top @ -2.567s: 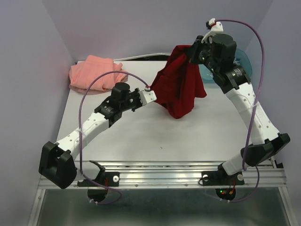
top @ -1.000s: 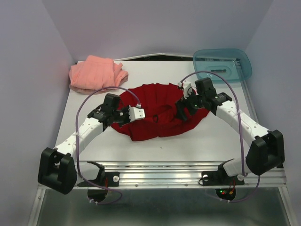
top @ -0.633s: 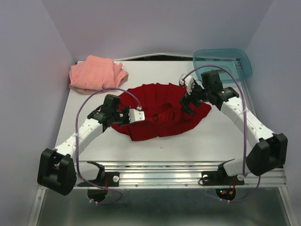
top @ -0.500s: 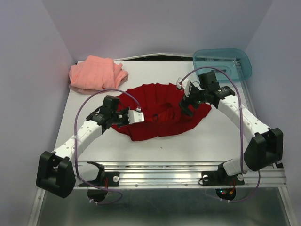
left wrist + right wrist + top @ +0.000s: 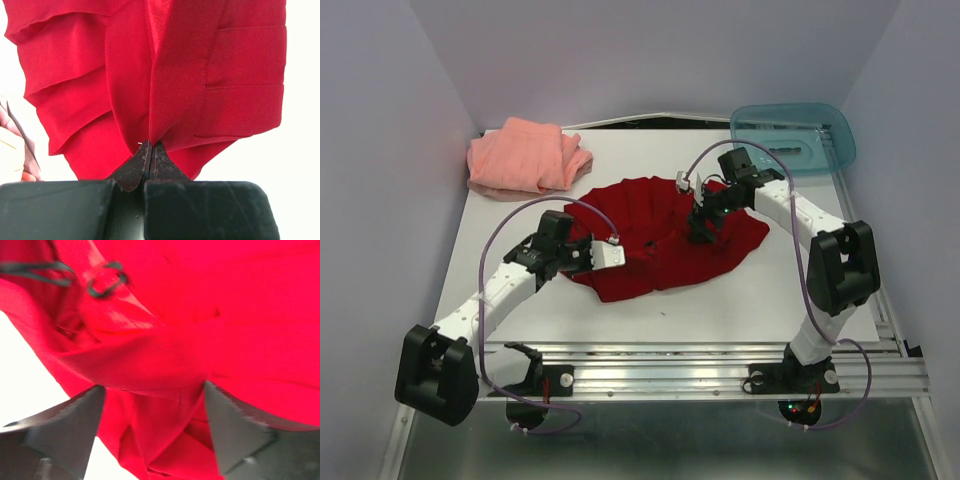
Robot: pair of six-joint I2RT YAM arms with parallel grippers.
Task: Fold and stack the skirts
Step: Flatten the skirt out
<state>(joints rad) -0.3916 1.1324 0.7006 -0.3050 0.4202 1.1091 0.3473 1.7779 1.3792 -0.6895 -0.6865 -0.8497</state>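
Top view: red skirt (image 5: 655, 240) flat on table (image 5: 720, 320), roughly mid-table. Long axis left-right, pleats fanning out, rounded edge toward far side, far edge bulging outward in the middle. Pink skirt (image 5: 525, 158) bunched in far-left corner, hard against left wall (image 5: 380, 180); close to red skirt's far-left tip but apart. Teal tray (image 5: 790, 135) in far-right corner, apart from red cloth. Widest bare room: near strip btwn red skirt and near table edge. Narrower strip on right side, out to right table edge. Little room on far side. Left gripper (image 5: 620, 256) at skirt's left end, low on the cloth. Right gripper (image 5: 701, 233) down on right half of skirt, pointing toward near-left; fingers not readable here.

Left wrist view: left gripper (image 5: 151, 150) w/ fingers pressed together, pinching a fold at the red skirt (image 5: 165, 75) edge. Stepped pleats spreading away on both sides. Bare table (image 5: 300, 165) to the right. Pale blurred object at left edge, can't tell what.

Right wrist view: right gripper (image 5: 150, 412) w/ fingers spread wide, straddling a raised ridge of red skirt (image 5: 200, 315), not clamping it. Two thin black loops (image 5: 105, 284) on cloth, far-left. Bare table (image 5: 20, 370) at left. Image blurred.
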